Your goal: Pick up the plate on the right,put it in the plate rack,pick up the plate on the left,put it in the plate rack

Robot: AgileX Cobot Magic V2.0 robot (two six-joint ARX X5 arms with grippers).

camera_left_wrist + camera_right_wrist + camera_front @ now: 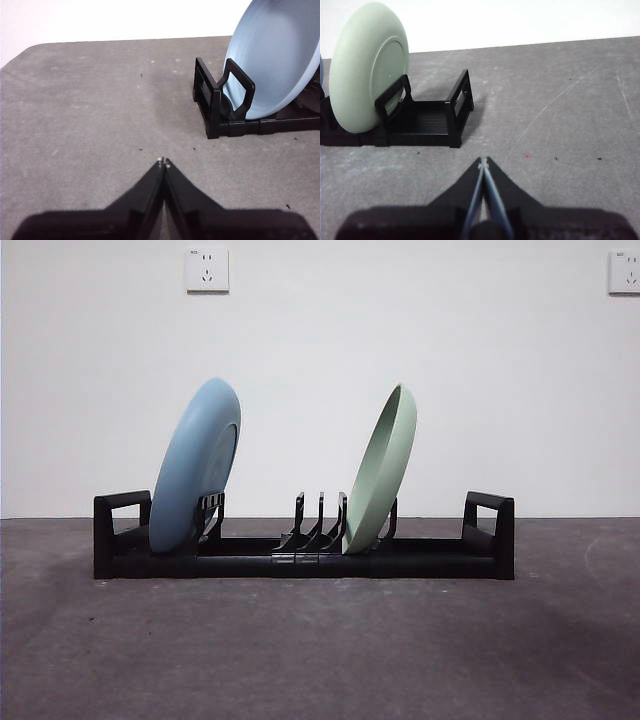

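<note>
The long black plate rack (440, 558) lies across the grey table, a looped handle at each end. A blue plate (195, 465) stands tilted in its left slots, also seen as the blue plate (277, 55) in the left wrist view beside the rack's end handle (237, 92). A green plate (382, 468) leans in the slots right of the middle, and the right wrist view shows this green plate (367, 65) from behind. My left gripper (162, 161) is shut and holds nothing, off the rack's left end. My right gripper (483, 161) is shut and holds nothing, off the rack's right end (460, 107).
Several upright prongs (320, 515) between the two plates hold nothing. A white wall with two sockets (207, 270) stands behind the table. Bare grey tabletop (320, 650) lies in front of the rack and at both its ends.
</note>
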